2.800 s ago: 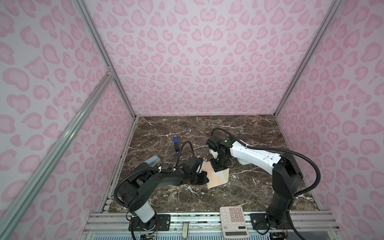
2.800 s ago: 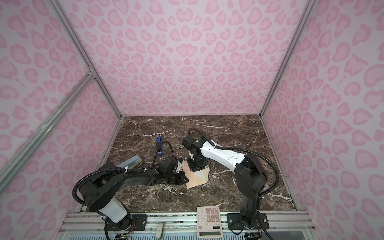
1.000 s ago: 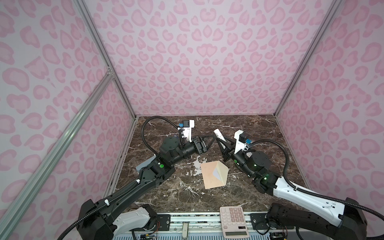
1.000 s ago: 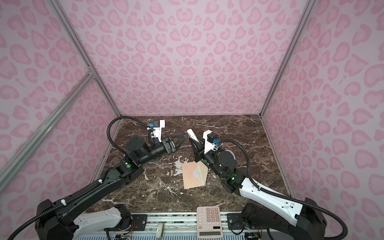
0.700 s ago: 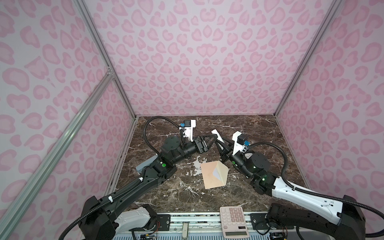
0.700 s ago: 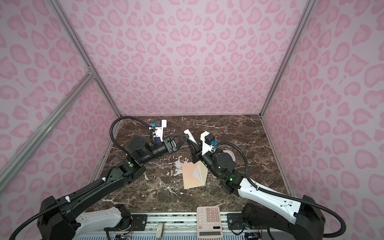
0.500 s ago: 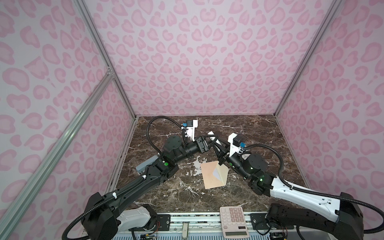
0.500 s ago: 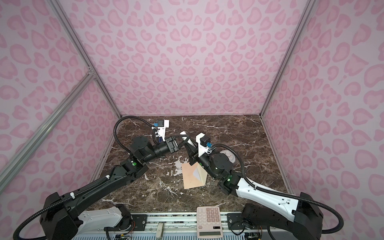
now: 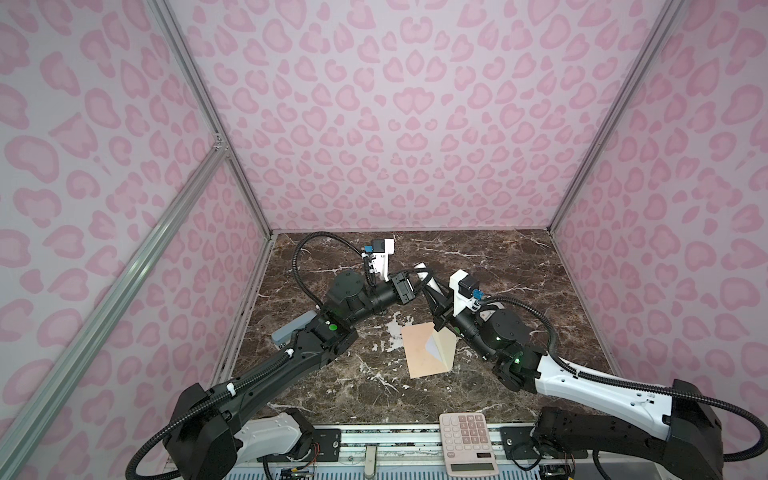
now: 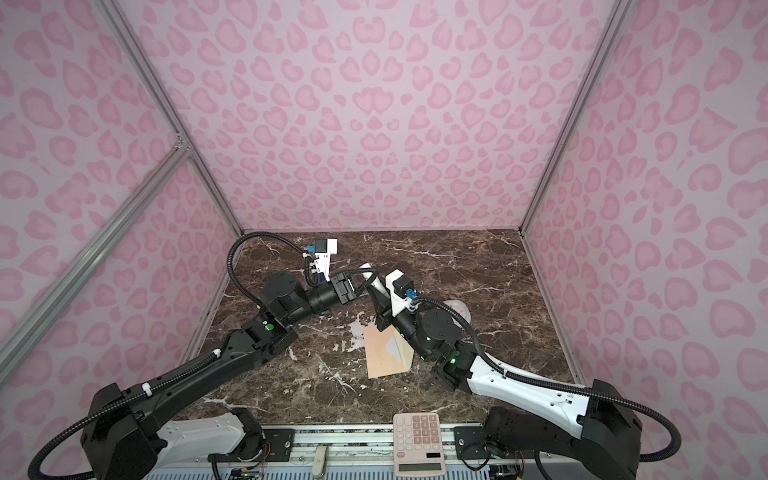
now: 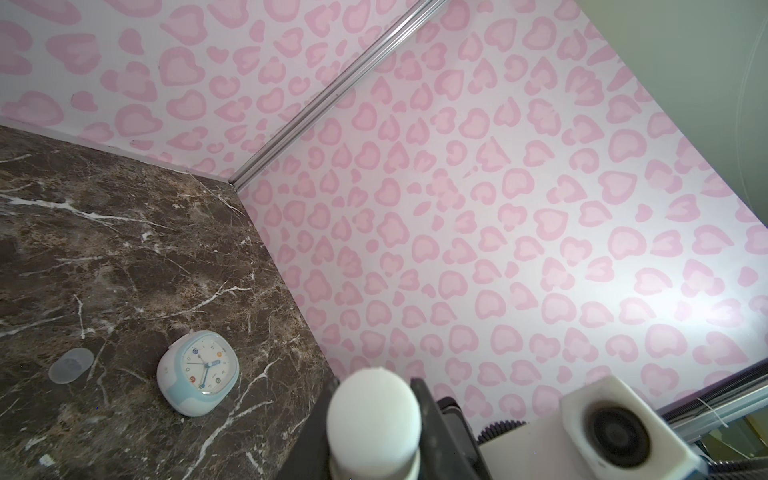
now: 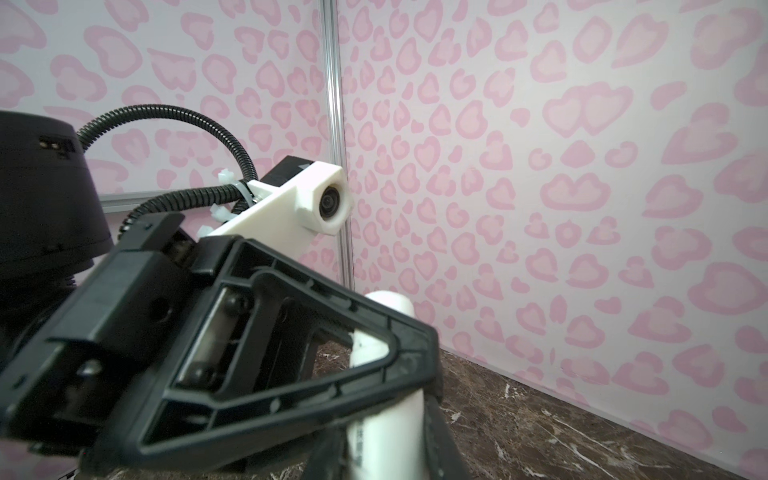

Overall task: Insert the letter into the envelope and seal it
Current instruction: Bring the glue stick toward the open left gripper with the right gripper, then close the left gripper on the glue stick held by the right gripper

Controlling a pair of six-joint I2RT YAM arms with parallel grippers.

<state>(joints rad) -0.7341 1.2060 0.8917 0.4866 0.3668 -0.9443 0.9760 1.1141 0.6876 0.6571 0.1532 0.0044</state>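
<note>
Both arms are raised over the middle of the table [image 9: 519,257], wrists meeting in the air. A white tube [image 9: 420,266] stands tilted between them, its round end up and leaning to the far left. Left gripper [image 9: 419,279] reaches in from the left. Its black fingers [image 11: 428,415] sit tight against either side of the tube's upper end, so it reads as clamped on the tube. Right gripper [image 9: 436,301] comes up from the near right. The tube's lower part runs down between its fingers, but the right wrist view is blurred there, so I cannot tell whether they press on it or only flank it. The envelope [image 9: 419,353] lies flat on the table at centre, below the two grippers and a little nearer, touched by neither. A pale wedge [image 9: 434,347] shows on its right half; I cannot tell whether that is the letter. Both top views agree on this: envelope [image 10: 380,353], tube [image 10: 365,266]. A calculator [image 9: 468,440] sits on the near rail, right of centre. A small blue-and-white clock [image 11: 198,372] rests on the table toward the right wall.
</note>
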